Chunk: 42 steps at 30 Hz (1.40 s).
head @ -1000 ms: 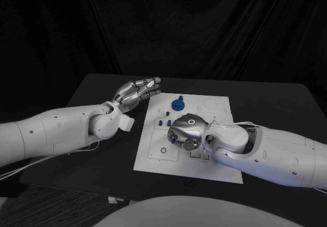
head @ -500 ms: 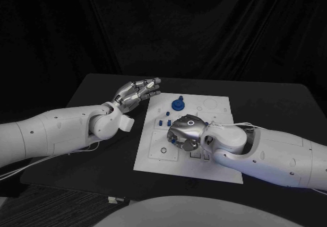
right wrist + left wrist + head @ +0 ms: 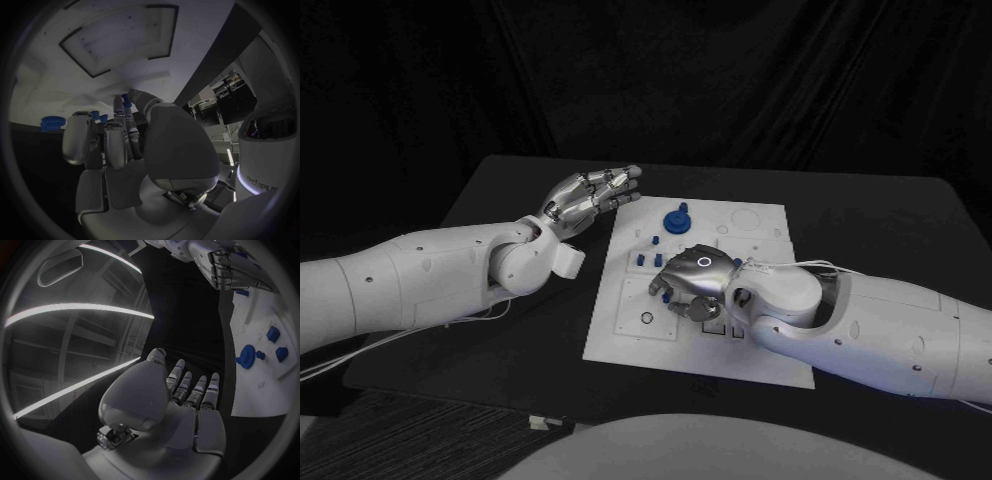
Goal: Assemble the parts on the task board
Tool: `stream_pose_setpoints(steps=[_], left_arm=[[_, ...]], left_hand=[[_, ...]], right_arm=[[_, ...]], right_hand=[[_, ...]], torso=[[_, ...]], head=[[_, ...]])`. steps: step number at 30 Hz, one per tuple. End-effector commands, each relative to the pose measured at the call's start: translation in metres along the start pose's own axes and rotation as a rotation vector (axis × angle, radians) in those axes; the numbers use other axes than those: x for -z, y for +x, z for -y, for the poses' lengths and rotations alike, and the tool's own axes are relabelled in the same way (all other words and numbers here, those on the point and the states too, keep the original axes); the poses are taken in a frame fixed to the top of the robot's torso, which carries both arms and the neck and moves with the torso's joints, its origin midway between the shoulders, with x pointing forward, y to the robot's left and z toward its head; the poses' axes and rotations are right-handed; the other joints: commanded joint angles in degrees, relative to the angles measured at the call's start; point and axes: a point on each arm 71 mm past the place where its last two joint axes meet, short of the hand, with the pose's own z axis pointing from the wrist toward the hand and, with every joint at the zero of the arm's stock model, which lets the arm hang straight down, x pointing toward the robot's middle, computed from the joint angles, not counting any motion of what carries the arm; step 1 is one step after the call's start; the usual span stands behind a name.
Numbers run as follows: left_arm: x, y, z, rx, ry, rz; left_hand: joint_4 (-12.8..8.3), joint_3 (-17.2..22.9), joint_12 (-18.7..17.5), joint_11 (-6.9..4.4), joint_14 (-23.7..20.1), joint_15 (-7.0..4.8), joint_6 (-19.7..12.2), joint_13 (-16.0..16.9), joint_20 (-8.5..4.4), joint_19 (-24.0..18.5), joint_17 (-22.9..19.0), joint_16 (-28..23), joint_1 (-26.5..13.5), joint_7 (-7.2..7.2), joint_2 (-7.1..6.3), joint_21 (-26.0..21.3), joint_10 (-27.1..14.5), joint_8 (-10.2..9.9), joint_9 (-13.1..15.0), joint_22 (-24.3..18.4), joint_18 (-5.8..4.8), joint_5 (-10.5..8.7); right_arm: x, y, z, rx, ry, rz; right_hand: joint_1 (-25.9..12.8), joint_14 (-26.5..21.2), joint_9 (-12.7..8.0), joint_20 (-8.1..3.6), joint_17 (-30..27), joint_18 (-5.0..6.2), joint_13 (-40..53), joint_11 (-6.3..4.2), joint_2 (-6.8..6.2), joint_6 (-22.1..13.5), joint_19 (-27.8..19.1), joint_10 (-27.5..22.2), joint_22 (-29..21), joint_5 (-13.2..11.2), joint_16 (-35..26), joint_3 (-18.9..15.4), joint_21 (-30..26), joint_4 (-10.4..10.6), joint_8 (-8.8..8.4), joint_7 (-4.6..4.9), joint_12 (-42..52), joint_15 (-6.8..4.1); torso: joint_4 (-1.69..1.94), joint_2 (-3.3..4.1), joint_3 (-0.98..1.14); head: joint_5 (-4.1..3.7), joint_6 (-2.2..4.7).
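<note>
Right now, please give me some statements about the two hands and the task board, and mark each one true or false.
1. The right hand is over the task board. True.
2. The left hand is holding a blue part. False: it holds nothing, its fingers are stretched out, and it hovers beside the board's far left corner.
3. A large round blue part stands at the far end of the board. True.
4. The task board lies on a white table. False: the table is black.
5. The right hand's fingers are curled downward toward the board. True.
</note>
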Motion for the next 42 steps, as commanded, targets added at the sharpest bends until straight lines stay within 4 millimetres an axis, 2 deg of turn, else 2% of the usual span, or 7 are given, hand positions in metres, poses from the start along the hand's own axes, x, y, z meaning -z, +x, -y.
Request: stream_pose_setpoints(steps=[1,8,12,19,27,33,42], left_arm=[[0.0,0.001,0.003,0.015,0.047,-0.007],[0.001,0.0,0.003,0.015,0.045,-0.005],[0.002,-0.002,0.003,0.013,0.044,-0.002],[0.002,-0.002,0.003,0.012,0.043,-0.001],[0.002,-0.003,0.003,0.01,0.042,0.001],[0.001,-0.003,0.002,0.013,0.042,-0.002],[0.001,-0.001,-0.001,0.023,0.044,-0.012]], left_hand=[[-0.04,0.33,0.19,0.36,-0.04,0.47,0.38,0.08,-0.07,-0.31,0.04,0.36,0.33,0.82,0.02,-0.22,-0.02,0.36,0.07,-0.03,-0.52,0.23],[-0.09,0.47,0.23,0.42,0.0,0.55,0.38,0.09,-0.06,-0.2,0.05,0.46,0.47,0.85,0.06,-0.18,-0.02,0.38,0.06,0.1,-0.54,0.31],[-0.16,0.58,0.4,0.49,0.01,0.57,0.55,0.12,-0.05,-0.21,0.06,0.51,0.61,0.9,0.05,-0.19,0.06,0.43,0.08,0.04,-0.55,0.44],[-0.19,0.64,0.59,0.55,0.01,0.57,0.73,0.15,-0.06,-0.17,0.06,0.55,0.68,0.95,0.02,-0.18,0.16,0.48,0.1,0.06,-0.56,0.53],[-0.19,0.64,0.59,0.55,0.01,0.57,0.73,0.15,-0.06,-0.17,0.06,0.55,0.68,0.95,0.02,-0.18,0.16,0.48,0.1,0.06,-0.56,0.53],[-0.21,0.7,0.69,0.61,0.02,0.55,0.85,0.16,-0.06,-0.15,0.06,0.59,0.74,0.99,0.0,-0.17,0.24,0.53,0.11,0.06,-0.57,0.61],[-0.21,0.79,0.57,0.66,-0.09,0.51,0.68,0.15,-0.06,-0.18,0.03,0.46,0.8,1.02,0.04,-0.19,0.21,0.52,0.09,-0.02,-0.57,0.69]], right_arm=[[0.001,0.002,0.002,0.006,0.024,-0.012],[0.008,0.0,0.008,0.001,0.051,0.036],[0.014,-0.009,0.016,0.008,0.063,0.083],[0.028,-0.039,0.038,-0.028,0.11,0.148],[0.055,-0.067,0.074,-0.034,0.207,0.149],[0.072,-0.07,0.099,-0.024,0.293,0.101],[0.087,-0.05,0.114,-0.043,0.362,0.015]], right_hand=[[-0.47,2.2,-0.44,0.14,0.33,0.41,-0.14,0.25,-0.03,-1.16,-0.01,-0.87,9.72,-0.43,-0.32,-0.54,0.11,0.08,-0.22,-0.74,-0.37,0.36],[-0.34,2.52,-3.32,-0.05,-0.17,0.45,-1.88,1.37,0.17,-7.52,0.39,-8.68,9.62,-3.85,-0.63,-7.75,-0.32,2.33,-0.18,-3.92,-3.25,0.09],[0.45,2.61,-4.63,-0.02,-0.39,0.45,-2.66,1.5,0.9,-8.53,0.56,-10.27,9.6,-4.42,-0.78,-12.45,-0.62,4.82,0.16,-4.09,-3.03,0.11],[-2.52,2.96,-5.54,-0.15,-0.31,0.11,-5.86,1.66,0.13,-4.61,1.81,-13.8,10.19,-5.09,-0.63,-17.5,0.97,13.9,1.78,-5.5,-4.35,0.08],[-5.19,2.94,-6.07,-0.2,-0.8,0.2,-7.63,1.56,-2.75,-2.91,1.87,-13.66,10.08,-8.58,-0.85,-20.56,0.57,14.34,2.04,-5.32,-4.92,0.0],[-4.08,2.99,-6.23,-0.28,-1.51,-0.12,-8.18,1.42,0.03,0.21,2.6,-9.77,10.55,-8.58,-1.0,-18.54,2.15,14.1,2.86,-5.38,-3.75,-0.06],[-4.59,2.91,-6.34,-0.36,-2.22,-0.19,-8.45,1.26,-0.18,3.18,2.84,-7.53,10.66,-9.02,-1.17,-18.7,2.64,14.15,3.4,-4.5,-4.09,-0.13]], torso=[[0.02,0.01,0.01],[-0.01,0.0,0.0],[0.0,0.0,0.0],[0.0,-0.02,0.01],[0.01,0.01,0.0],[0.01,0.0,0.0],[0.02,0.06,0.0]], head=[[-0.06,-0.01],[0.32,-0.01],[0.35,-0.01],[0.19,-0.01],[0.08,-0.01],[-0.43,-0.01],[-0.78,-0.01]])
